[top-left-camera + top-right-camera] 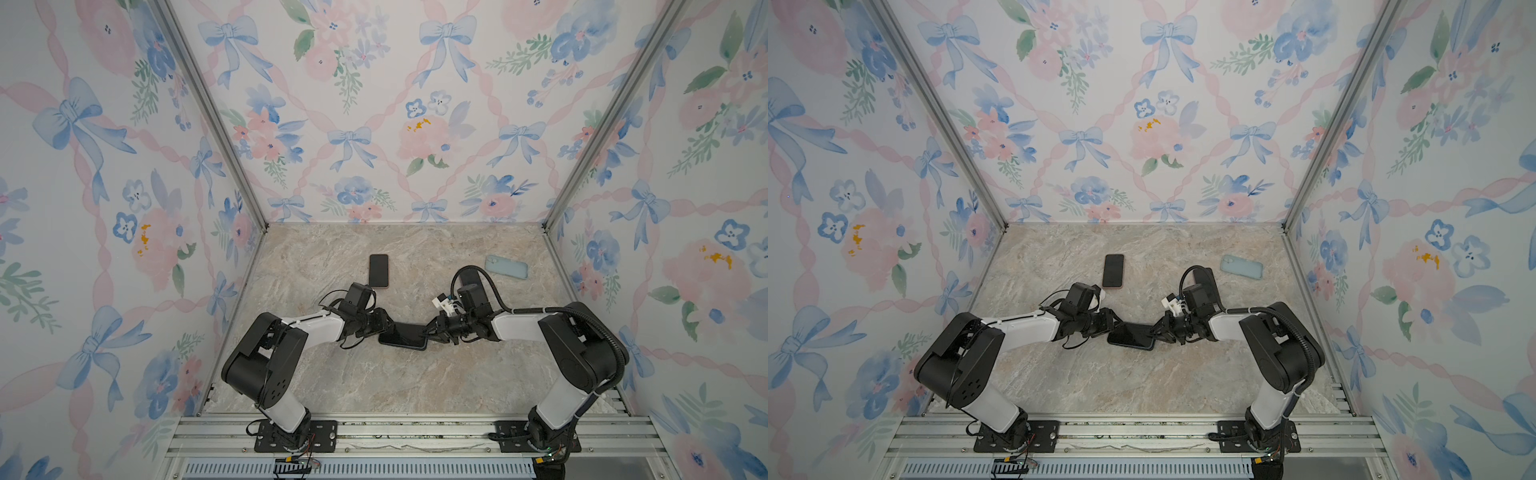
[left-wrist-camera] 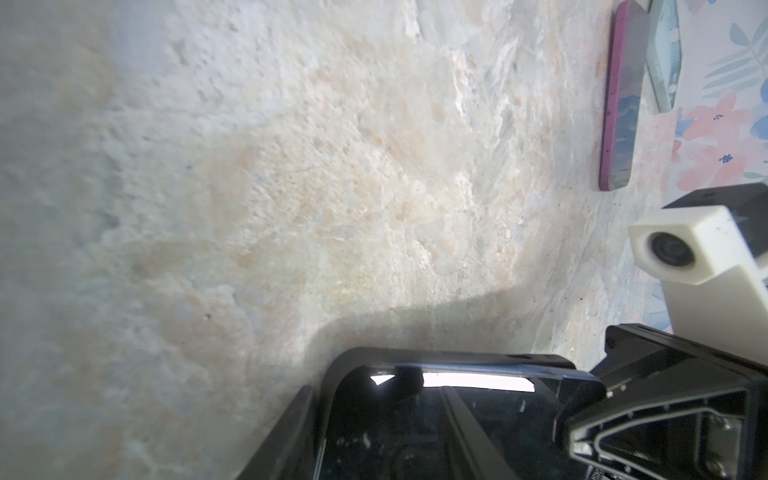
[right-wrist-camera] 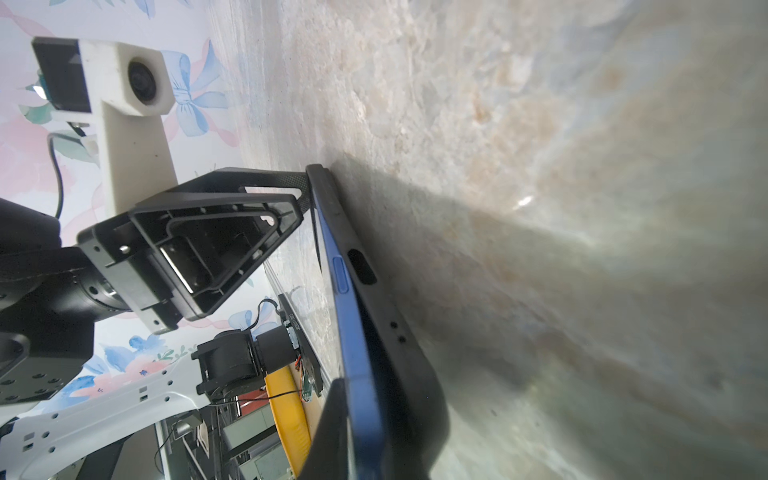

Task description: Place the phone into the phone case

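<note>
The phone (image 1: 405, 332), dark-screened with a blue rim (image 3: 355, 332), lies crosswise mid-table in both top views (image 1: 1131, 332), partly inside the black phone case (image 3: 399, 345). Along the side I see, its blue button sits above the case's cutout. My left gripper (image 1: 385, 328) is part open around the left end of the phone case, with one finger (image 2: 286, 436) outside its edge (image 2: 345, 365). My right gripper (image 1: 428, 332) pinches the right end. One finger (image 3: 332, 432) presses the screen side and the other is hidden behind the case. That end casts a shadow on the table.
Another phone with a pink rim (image 1: 378, 271) lies flat behind the left arm. A pale blue case (image 1: 506, 266) lies at the back right. Flowered walls close in three sides, and an aluminium rail (image 1: 415, 432) runs along the front.
</note>
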### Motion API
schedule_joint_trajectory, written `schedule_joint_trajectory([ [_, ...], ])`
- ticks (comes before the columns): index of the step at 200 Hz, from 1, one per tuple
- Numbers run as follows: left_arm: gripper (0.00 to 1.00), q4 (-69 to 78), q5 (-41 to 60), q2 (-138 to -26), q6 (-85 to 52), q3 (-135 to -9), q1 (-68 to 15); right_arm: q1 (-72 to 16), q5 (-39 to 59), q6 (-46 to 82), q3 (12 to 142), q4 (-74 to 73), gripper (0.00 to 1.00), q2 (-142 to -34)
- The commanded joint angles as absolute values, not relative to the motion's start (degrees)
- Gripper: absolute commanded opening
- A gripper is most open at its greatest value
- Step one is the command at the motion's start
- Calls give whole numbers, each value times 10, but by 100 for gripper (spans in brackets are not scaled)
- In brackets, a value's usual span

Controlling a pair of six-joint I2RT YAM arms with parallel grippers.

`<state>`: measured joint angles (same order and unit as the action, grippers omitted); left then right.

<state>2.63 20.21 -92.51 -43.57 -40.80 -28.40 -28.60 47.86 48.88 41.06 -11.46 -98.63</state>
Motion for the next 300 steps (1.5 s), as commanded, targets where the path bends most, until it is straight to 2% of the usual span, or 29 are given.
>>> schedule_joint_trajectory([
  [1, 48, 19, 298, -916, -429, -388, -297, -320, 376, 495, 413, -7, 16, -992],
  [35, 49, 10, 294, -917, -416, -385, -286, -320, 360, 487, 421, 23, 28, -965],
  [98, 49, -5, 281, -904, -403, -376, -277, -325, 335, 474, 441, 76, 39, -920],
  [139, 50, -15, 273, -894, -398, -366, -275, -332, 310, 460, 455, 123, 53, -891],
  [166, 51, -22, 266, -881, -397, -357, -274, -336, 296, 453, 461, 143, 57, -882],
  [195, 51, -34, 267, -868, -396, -351, -274, -345, 275, 438, 477, 177, 58, -872],
  [229, 52, -54, 267, -836, -397, -332, -276, -371, 208, 403, 487, 253, 57, -847],
  [268, 44, -62, 257, -846, -391, -331, -282, -415, 139, 424, 473, 282, 49, -834],
  [300, 36, -62, 247, -868, -382, -342, -283, -427, 134, 462, 449, 236, 45, -835],
])
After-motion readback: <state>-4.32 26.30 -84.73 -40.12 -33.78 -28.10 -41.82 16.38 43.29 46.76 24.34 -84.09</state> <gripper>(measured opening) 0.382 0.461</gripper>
